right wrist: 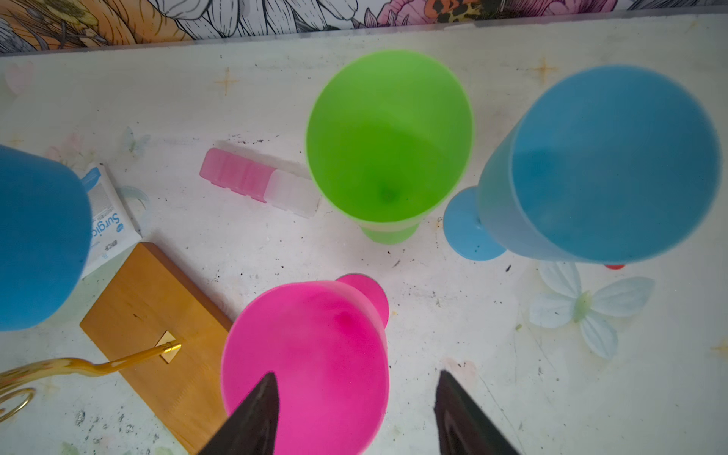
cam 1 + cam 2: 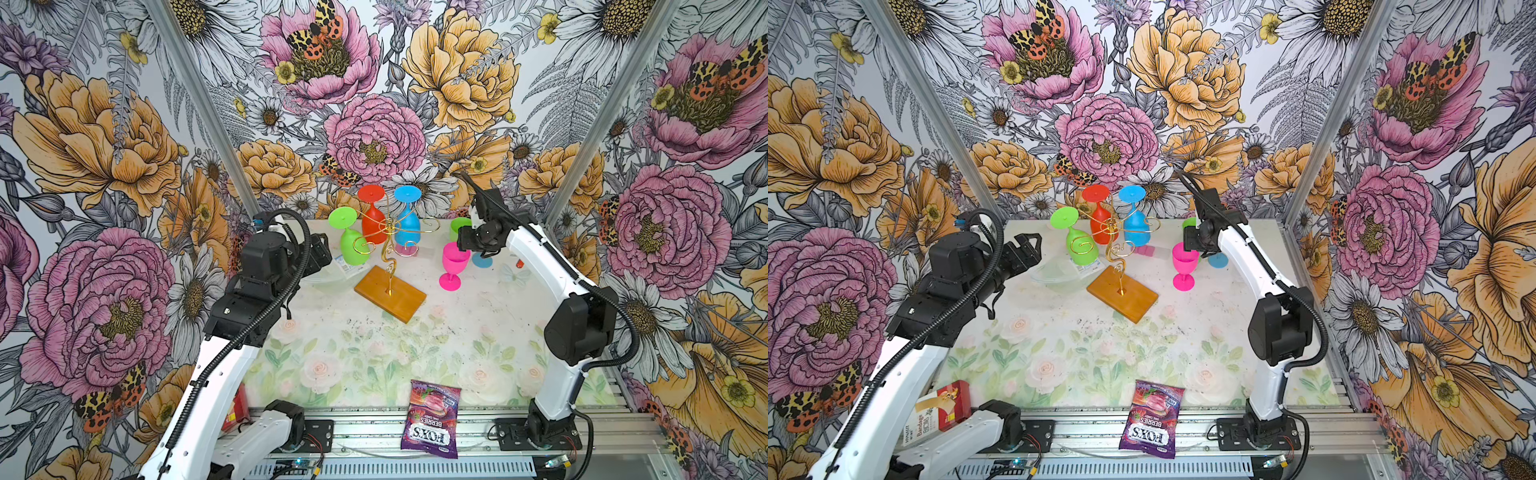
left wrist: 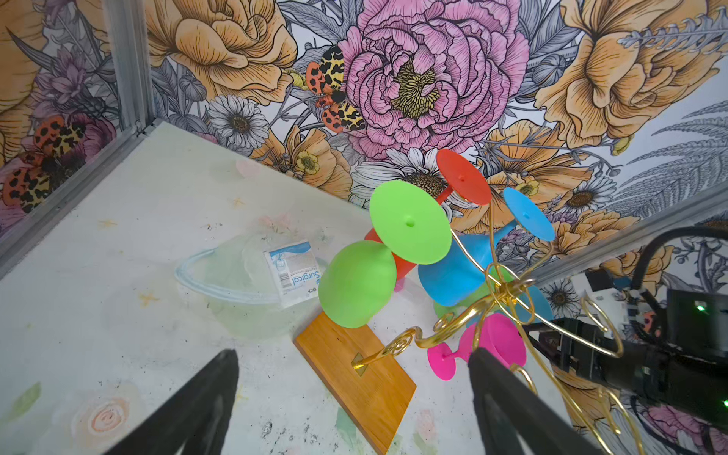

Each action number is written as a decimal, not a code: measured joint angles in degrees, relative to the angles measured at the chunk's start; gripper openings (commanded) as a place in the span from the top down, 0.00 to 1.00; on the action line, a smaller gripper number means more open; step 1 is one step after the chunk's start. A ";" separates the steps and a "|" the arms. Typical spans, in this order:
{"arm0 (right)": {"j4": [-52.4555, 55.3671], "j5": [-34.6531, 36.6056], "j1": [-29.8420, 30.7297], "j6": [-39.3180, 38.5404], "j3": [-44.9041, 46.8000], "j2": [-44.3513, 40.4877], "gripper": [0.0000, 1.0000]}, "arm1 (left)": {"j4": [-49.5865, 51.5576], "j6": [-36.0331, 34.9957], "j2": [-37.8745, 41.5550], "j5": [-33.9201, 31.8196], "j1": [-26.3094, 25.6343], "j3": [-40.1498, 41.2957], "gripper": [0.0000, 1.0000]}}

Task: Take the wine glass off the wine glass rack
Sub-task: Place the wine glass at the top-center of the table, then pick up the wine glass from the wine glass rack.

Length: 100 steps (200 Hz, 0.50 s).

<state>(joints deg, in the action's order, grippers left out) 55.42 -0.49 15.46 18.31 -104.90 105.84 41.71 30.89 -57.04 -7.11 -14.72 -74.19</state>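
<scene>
**Desk:** What is nearest you?

**Me:** A purple candy bag [image 2: 432,419] lies at the table's front edge, between my two arm mounts.

**Desk:** And your left hand?

**Me:** My left gripper [image 3: 352,350] hangs left of the rack [image 2: 388,245], short of it and aimed at it. Its jaws stand wide apart with nothing between them.

**Desk:** Describe the rack.

**Me:** It sits mid-table. The base [image 2: 390,293] is a flat, orange-brown wooden rectangle, and its long side runs from far left to near right. A thin, wavy gold stem rises upright from the base's middle. At the top it spreads into curled wire arms.

**Desk:** Where is the glass?

**Me:** The pink glass [image 2: 453,266] is off the rack. It stands on the table just right of the base, not touching it. It is bright, opaque pink, with its round foot down, short stem vertical and mouth up.

**Desk:** Your right hand?

**Me:** My right gripper [image 1: 356,374] hovers over that glass's rim. The jaws are parted, one finger over the bowl and the other outside it. There is a clear gap between the outer finger and the rim, so it grips nothing.

**Desk:** And beyond?

**Me:** Three glasses hang from the wire arms, foot up and mouth down. The green glass [image 2: 351,241] leans out to the left, and the red glass [image 2: 372,216] and blue glass [image 2: 407,222] hang behind it. Behind the pink glass, near the back wall, a second green glass [image 1: 388,138] and a second blue glass [image 1: 598,165] stand upright on the table.
</scene>
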 measured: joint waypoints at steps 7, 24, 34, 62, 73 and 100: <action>0.02 -0.07 0.00 -0.02 0.00 -0.96 0.31 | -0.42 0.96 -0.92 1.33 1.33 0.00 0.11; -0.02 -0.66 0.00 0.04 0.17 -3.80 0.28 | -1.77 3.56 -3.82 4.70 4.44 0.00 0.13; -0.11 -1.07 0.00 -0.02 0.59 -5.44 0.28 | -2.60 4.81 -5.57 6.62 5.81 0.00 0.14; -0.44 -2.73 0.00 -0.46 3.08 -10.43 0.28 | -6.03 7.89 -9.70 12.00 8.44 0.00 0.18; -0.46 -3.32 0.00 -0.79 4.50 -12.31 0.28 | -7.34 9.18 -10.75 14.05 9.05 0.00 0.19; -0.46 -4.79 0.00 -1.40 8.00 -16.00 0.28 | -10.40 11.65 -12.74 18.71 9.90 -0.04 0.26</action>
<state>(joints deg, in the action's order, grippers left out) 54.96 -5.28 15.46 16.91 -96.90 89.84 31.31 42.54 -69.78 11.60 -4.82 -74.24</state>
